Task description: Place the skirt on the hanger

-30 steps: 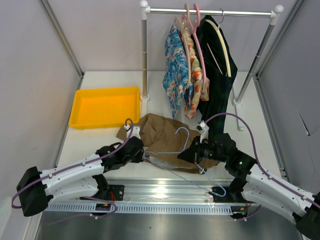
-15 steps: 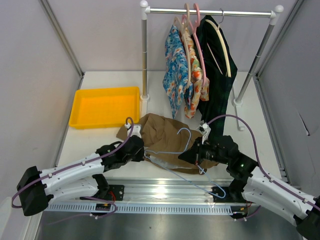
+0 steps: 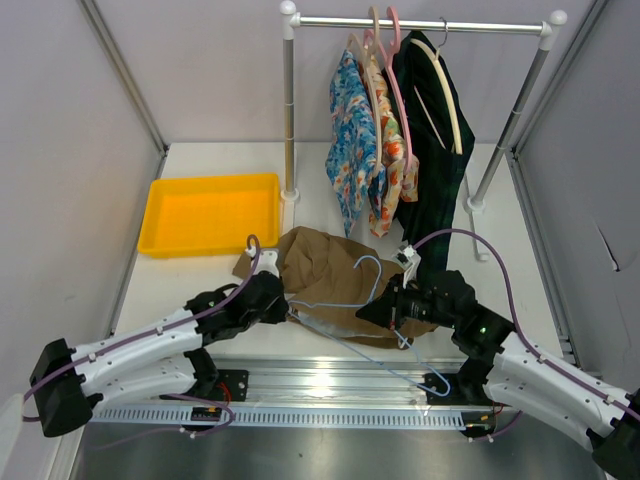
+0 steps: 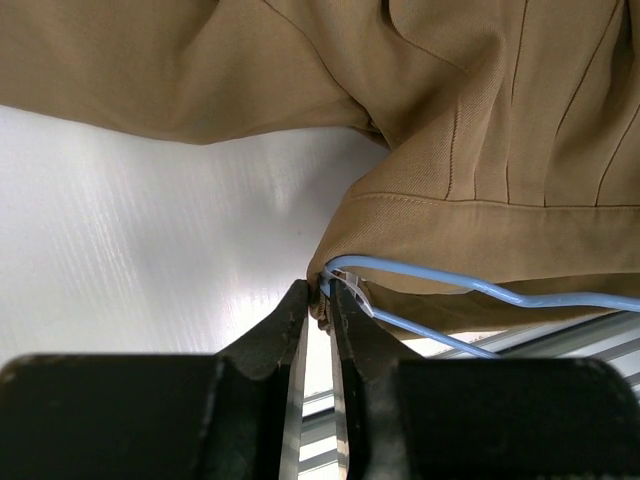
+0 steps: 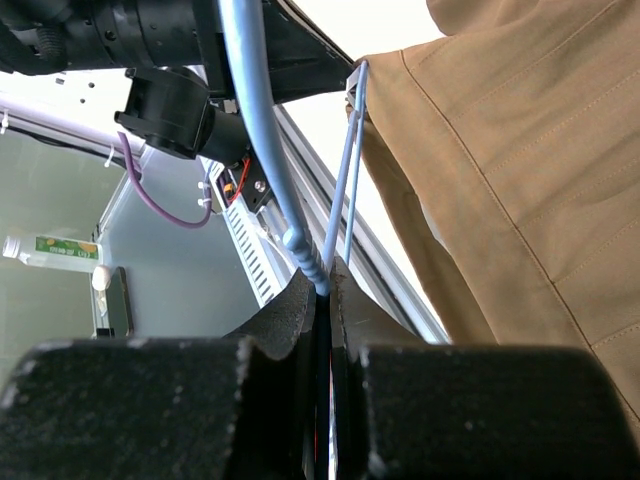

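Since a second ago the left gripper [image 4: 320,300] has cracked its jaws apart, with the hem of the plain tan-brown fabric skirt [image 3: 325,265] and a corner of the thin pale blue wire hanger [image 5: 255,120] at their tips. The right gripper [image 5: 322,290] is clenched on the hanger's wire at the skirt's 4 o'clock. The skirt lies crumpled on the white table [image 3: 220,160]. A yellow plastic tray [image 3: 150,215] sits at its 10 o'clock. Floral garments [image 3: 350,140] and a dark green garment [image 3: 435,150] hang from a metal rail [image 3: 420,24] at 12 to 1 o'clock.
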Robot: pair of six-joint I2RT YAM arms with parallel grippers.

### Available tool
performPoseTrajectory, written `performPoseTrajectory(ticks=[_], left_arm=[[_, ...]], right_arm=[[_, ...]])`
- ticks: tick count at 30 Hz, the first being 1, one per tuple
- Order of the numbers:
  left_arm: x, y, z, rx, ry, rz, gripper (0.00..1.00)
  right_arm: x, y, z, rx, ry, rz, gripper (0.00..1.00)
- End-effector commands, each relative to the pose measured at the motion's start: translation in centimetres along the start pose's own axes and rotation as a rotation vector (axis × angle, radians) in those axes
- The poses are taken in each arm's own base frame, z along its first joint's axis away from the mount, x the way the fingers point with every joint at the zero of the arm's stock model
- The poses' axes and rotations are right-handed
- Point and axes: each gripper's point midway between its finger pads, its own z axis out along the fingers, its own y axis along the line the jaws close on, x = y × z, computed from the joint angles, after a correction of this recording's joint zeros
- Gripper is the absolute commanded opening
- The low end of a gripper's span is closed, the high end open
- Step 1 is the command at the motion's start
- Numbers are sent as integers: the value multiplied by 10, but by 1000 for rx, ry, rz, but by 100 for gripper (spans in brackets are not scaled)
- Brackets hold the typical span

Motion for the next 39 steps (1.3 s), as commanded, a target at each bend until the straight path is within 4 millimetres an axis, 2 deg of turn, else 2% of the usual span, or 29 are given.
performPoseTrajectory(ticks=[1,11,19,25,30,37,39], left_arm=[[-17,-10,-8,48,-58,-24,19],[-19,-10,-19,67,-57,-9,23],[-5,-12,-23,100,-2,8,27],[0,-14,-19,109,5,-1,28],[-5,-18,-18,116,-15,-11,33],[-3,-18,-10,95,-10,-19,33],[-1,-16,-7,85,-4,-18,30]], right_arm=[[-15,11,1,-34,-54,-20,0],[-17,9,1,-26,-63,-16,0],[-18,9,1,-22,-66,-16,0],[-17,9,3,-25,-60,-15,0],[-17,8,2,-20,-59,-15,0],[-17,8,0,-17,-61,-13,0],[-17,8,0,-18,-64,-15,0]])
